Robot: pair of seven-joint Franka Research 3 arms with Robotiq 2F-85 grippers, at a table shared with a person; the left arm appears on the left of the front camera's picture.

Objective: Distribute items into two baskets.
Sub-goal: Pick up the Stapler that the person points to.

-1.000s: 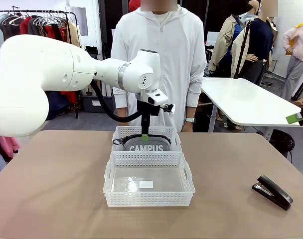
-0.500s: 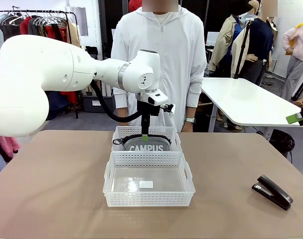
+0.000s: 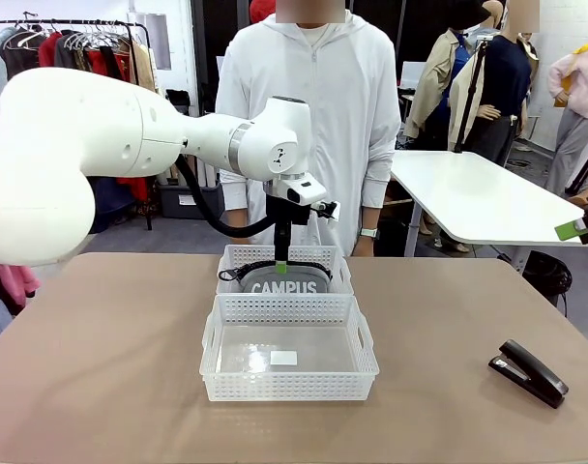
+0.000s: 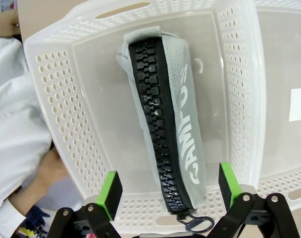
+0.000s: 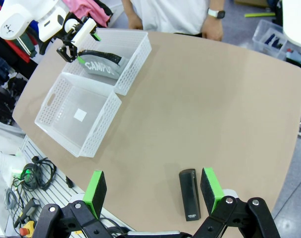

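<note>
The grey CAMPUS pouch (image 3: 282,283) stands on its edge, zip up, inside the far white basket (image 3: 234,257). My left gripper (image 3: 281,257) hangs just above it, open. In the left wrist view its green pads (image 4: 111,187) straddle the pouch (image 4: 165,124) with a gap on both sides, not touching it. The nearer, larger basket (image 3: 213,340) holds only a white label. The black stapler (image 3: 528,371) lies on the table at the right. High above the table, my right gripper (image 5: 153,188) is open with the stapler (image 5: 189,193) below, near one finger.
A person in white stands at the far edge behind the baskets, with a hand (image 5: 216,25) near the table rim. The tan table (image 3: 101,358) is bare to the left of the baskets. A white table (image 3: 478,198) stands farther back on the right.
</note>
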